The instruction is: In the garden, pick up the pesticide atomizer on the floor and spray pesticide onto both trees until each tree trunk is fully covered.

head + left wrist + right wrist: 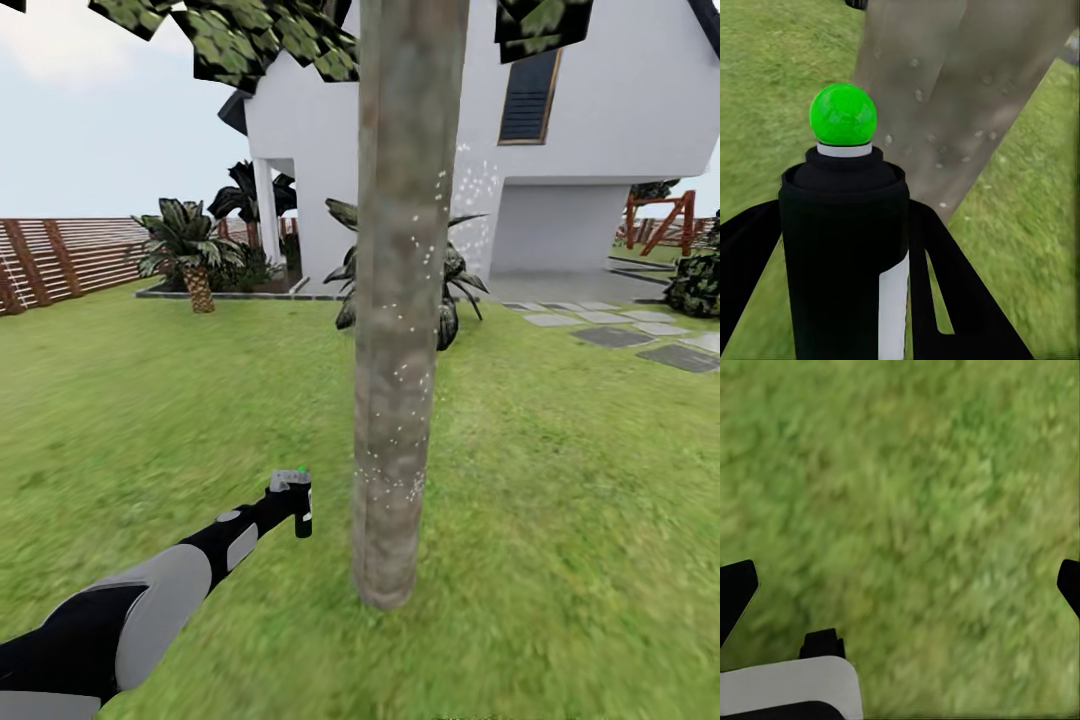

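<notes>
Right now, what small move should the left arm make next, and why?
Probably lift the atomizer slightly, nozzle kept on the trunk. The left gripper holds it low beside the trunk, and the white droplets look sparse on the upper part.

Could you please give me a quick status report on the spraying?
Left gripper shut on atomizer, aimed at tree trunk. Right gripper open over grass. Droplets speckle trunk. Nothing between.

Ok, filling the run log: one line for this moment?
left gripper: shut on atomizer | aimed at tree trunk | droplets on bark | right gripper: open over grass
</notes>
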